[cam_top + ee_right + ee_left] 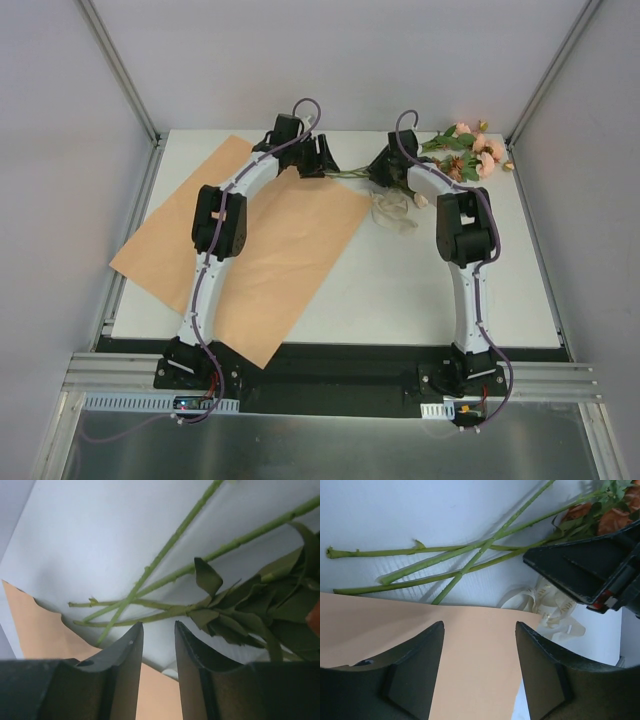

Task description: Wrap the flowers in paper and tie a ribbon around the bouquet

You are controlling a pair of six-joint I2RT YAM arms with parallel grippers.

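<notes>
Hovering empty: left pincer (480, 626) wide over paper (475, 680), right pincer (159, 626) ajar near flowers (240, 620).

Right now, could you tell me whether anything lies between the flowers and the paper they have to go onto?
Nothing visible does. The flowers lie with their stems on the bare table, just beyond the far edge of the paper. The ribbon is bunched beside the paper's corner, off to the side of that narrow gap.
</notes>
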